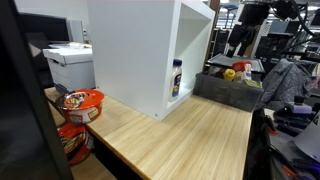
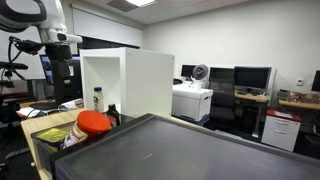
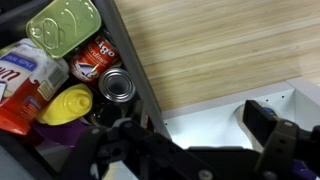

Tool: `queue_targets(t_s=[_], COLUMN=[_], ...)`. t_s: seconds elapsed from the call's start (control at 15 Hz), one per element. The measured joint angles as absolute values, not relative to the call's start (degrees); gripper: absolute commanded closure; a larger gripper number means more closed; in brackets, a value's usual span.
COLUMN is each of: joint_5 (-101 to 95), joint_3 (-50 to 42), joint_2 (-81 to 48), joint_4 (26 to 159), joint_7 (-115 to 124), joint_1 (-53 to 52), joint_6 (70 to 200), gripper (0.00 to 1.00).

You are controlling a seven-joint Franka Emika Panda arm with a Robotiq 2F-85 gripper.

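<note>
Progress looks to be at its very start. The gripper (image 3: 190, 132) (image 1: 238, 45) (image 2: 62, 70) hangs with its fingers spread wide and nothing between them, over the grey bin (image 3: 136, 72) of groceries. In both exterior views it sits high above that bin, touching nothing.

Everything in the bin appears untouched:
- a flat green-lidded tin (image 3: 62, 25) against the bin's wall
- a red-labelled can (image 3: 100, 55) just beside the tin
- a silver can (image 3: 117, 85), standing upright nearest the gripper
- a yellow, lemon-shaped item (image 3: 65, 103) touching the silver can
- a white and blue carton (image 3: 25, 70) at the left edge of the wrist view

The bin (image 1: 228, 90) stands at one end of the wooden table (image 1: 190, 135), close to the open side of the white shelf unit (image 1: 140, 50). One bottle (image 1: 177, 78) stands inside that unit on the tabletop. Stacked red bowls (image 1: 82, 100) sit at the opposite corner of the table.

As I judge it, no item has been lifted out, so descending, gripping and carrying are all left to do.
</note>
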State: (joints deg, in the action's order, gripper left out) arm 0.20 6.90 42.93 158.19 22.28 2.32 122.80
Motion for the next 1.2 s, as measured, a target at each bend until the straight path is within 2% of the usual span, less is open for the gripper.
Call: queue_targets(t_s=[0.8, 1.2], joint_5=[-4.66, -3.01], joint_3=[0.02, 0.46], joint_2=[42.73, 42.71], joint_4=[158.81, 158.79], joint_7=[8.86, 10.5], joint_1=[3.8, 3.49], joint_6=[125.69, 127.37], gripper=[0.0, 0.0])
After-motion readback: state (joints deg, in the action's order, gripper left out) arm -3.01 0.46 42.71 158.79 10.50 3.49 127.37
